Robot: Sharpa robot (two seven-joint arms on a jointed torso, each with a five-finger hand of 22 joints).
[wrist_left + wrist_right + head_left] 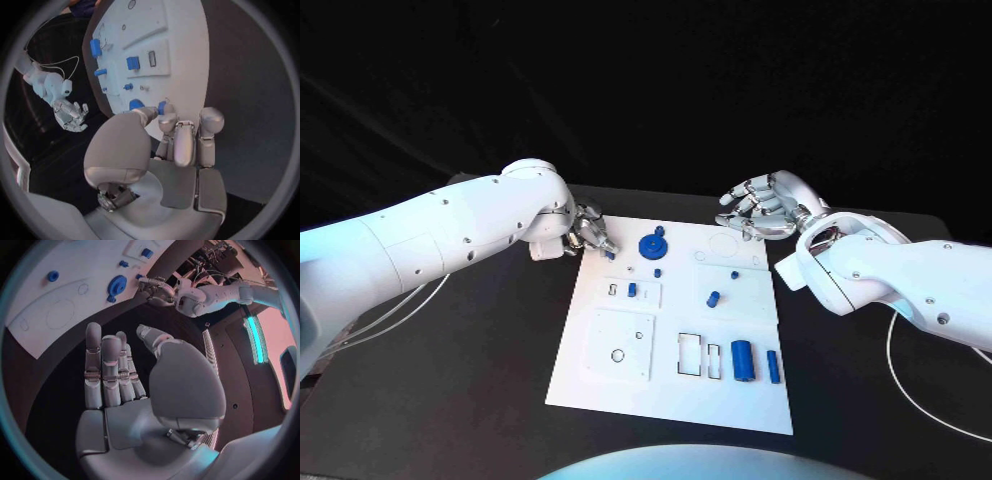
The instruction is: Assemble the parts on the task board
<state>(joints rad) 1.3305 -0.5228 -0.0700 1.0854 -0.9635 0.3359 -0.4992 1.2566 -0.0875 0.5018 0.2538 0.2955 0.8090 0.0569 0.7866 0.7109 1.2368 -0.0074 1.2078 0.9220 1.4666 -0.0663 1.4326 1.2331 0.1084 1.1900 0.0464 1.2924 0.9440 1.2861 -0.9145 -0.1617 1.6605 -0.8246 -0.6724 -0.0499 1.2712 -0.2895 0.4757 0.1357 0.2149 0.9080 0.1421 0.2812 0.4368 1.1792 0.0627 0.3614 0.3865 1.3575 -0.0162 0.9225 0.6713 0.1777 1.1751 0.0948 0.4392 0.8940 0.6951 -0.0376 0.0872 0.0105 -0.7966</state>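
Two silver, many-jointed hands flank the flat white task board (672, 330) on the matte black table (444, 400). At the board's far left corner, the left hand (584, 238) is closing its fingertips on a small blue part (610, 254), low over the board's edge. Further right, a round blue gear-like part (653, 243) sits near the far edge, small blue pegs (714, 297) stand mid-board, and two blue cylinders (756, 362) lie side by side near rectangular cut-outs. Beyond the board's far right corner, the right hand (759, 207) hovers with fingers loosely curled, holding nothing.
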